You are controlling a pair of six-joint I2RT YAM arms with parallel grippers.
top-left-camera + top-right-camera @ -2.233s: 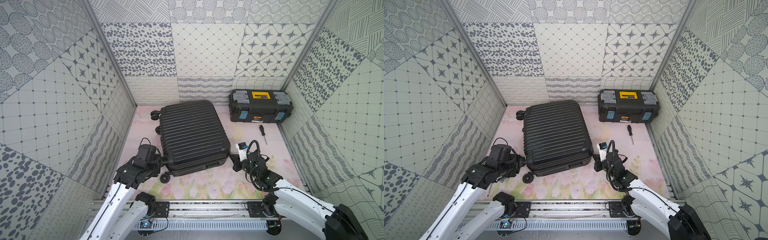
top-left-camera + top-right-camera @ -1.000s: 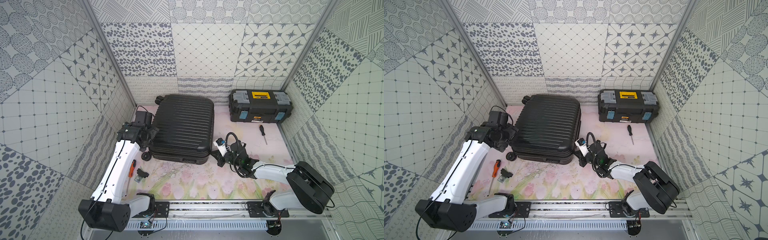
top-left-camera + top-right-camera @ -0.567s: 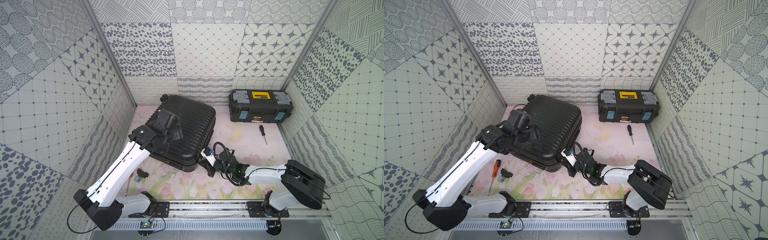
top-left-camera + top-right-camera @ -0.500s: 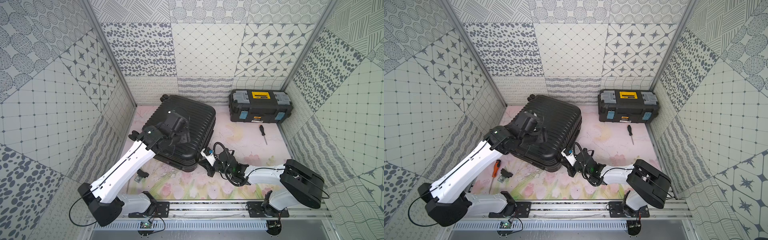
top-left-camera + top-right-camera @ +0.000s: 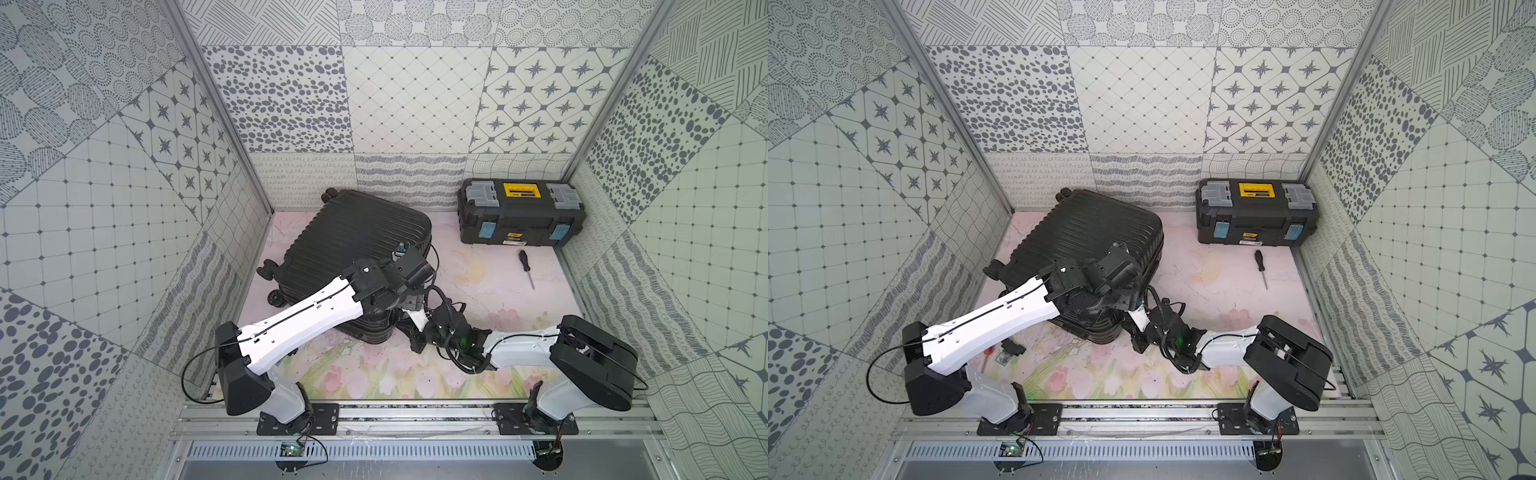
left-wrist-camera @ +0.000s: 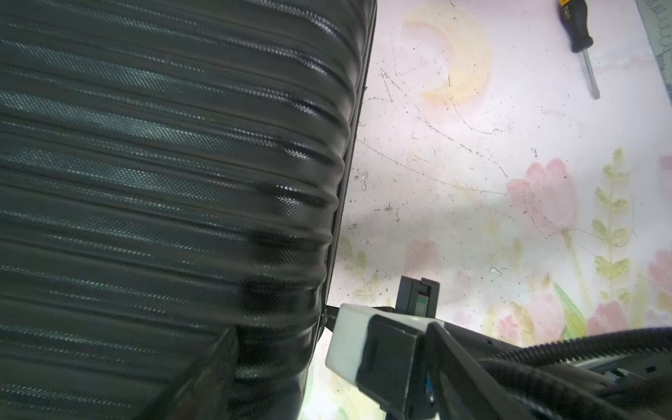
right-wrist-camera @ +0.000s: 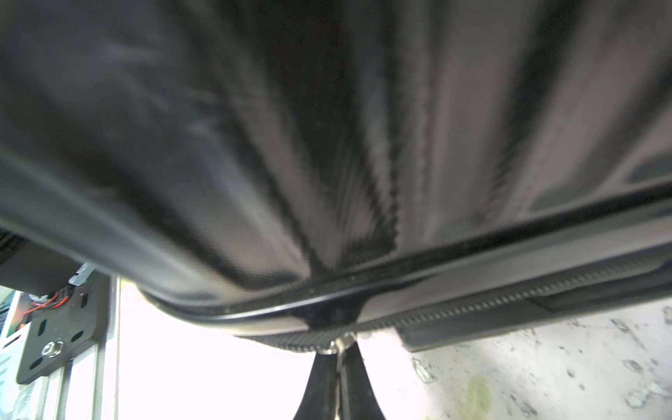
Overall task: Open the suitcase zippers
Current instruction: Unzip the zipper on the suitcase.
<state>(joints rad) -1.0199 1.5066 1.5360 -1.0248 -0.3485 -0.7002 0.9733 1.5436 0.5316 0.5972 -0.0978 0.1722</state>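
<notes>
Large black ribbed hard-shell suitcase (image 5: 353,237) lies flat and skewed on the pink floral tabletop (image 5: 478,282), left of centre, wheels toward the left wall; seen in both top views. Your left arm reaches across the shell. The left tool (image 5: 410,302) sits at the near right corner, jaws spread wide and holding nothing, one finger (image 6: 203,374) over the ribs. The right tool (image 7: 340,367) comes in low from the right at that same corner, pinched closed on the small silvery zipper pull (image 7: 336,347). The thin black zipper track (image 7: 509,292) runs crosswise to the right tool's line, along the side seam. Judgement: drag the pull along the seam, not outward. The right arm is placed for it.
</notes>
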